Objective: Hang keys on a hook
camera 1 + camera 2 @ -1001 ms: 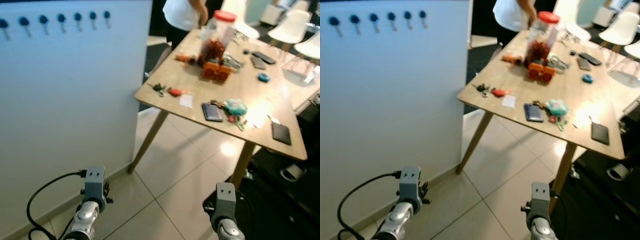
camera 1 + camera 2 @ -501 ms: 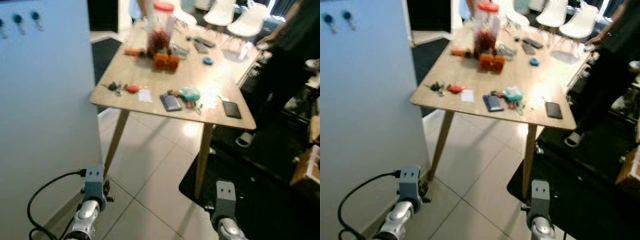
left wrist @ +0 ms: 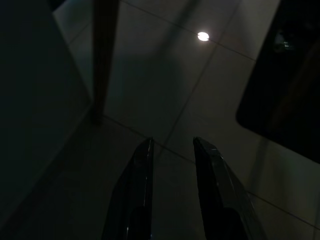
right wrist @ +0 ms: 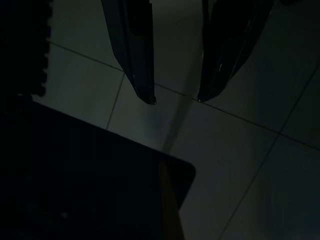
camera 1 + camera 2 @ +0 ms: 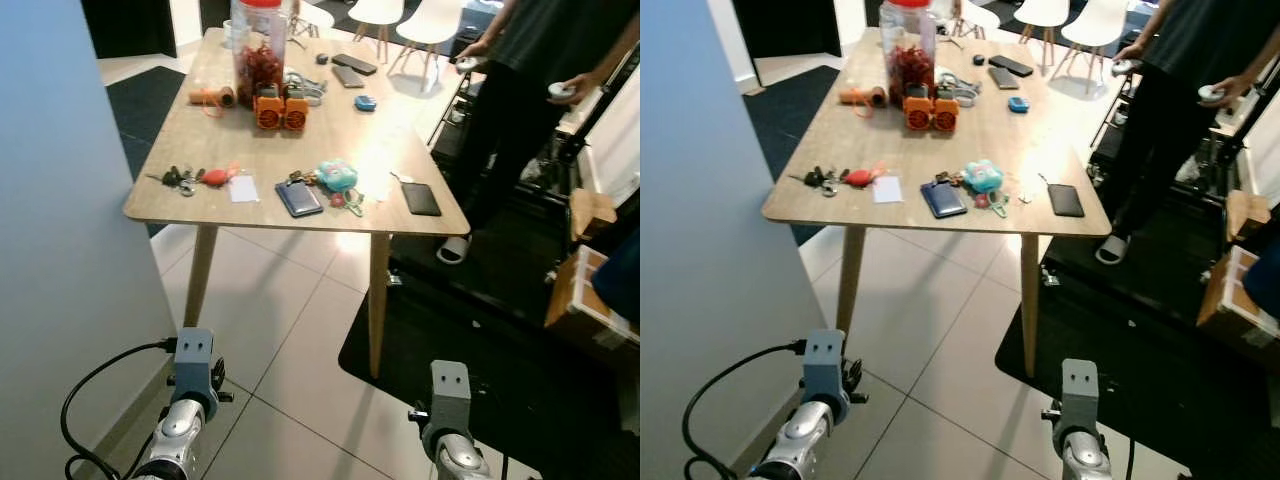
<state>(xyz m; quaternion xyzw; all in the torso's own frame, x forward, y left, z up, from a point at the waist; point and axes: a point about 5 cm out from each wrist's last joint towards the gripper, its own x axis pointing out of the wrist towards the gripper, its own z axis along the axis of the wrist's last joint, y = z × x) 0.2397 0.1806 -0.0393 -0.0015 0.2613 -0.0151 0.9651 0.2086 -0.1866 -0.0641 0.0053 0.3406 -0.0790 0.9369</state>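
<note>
— Presently located? Keys (image 5: pixel 182 180) near left edge of table (image 5: pixel 300 150).
— Handling? Likely light, loose, jangly; best pinched at ring. Left gripper (image 3: pixel 172 145) and right gripper (image 4: pixel 175 100) parted, empty, low.

The view swung right; a person (image 5: pixel 530 60) appeared.

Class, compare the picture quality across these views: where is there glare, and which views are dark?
Left eye view: sharp and well lit, with glare on the wooden table near the teal pouch. Left wrist view: very dark, one bright reflection on the floor tiles. Right wrist view: equally dim, shadowed tiles.
</note>
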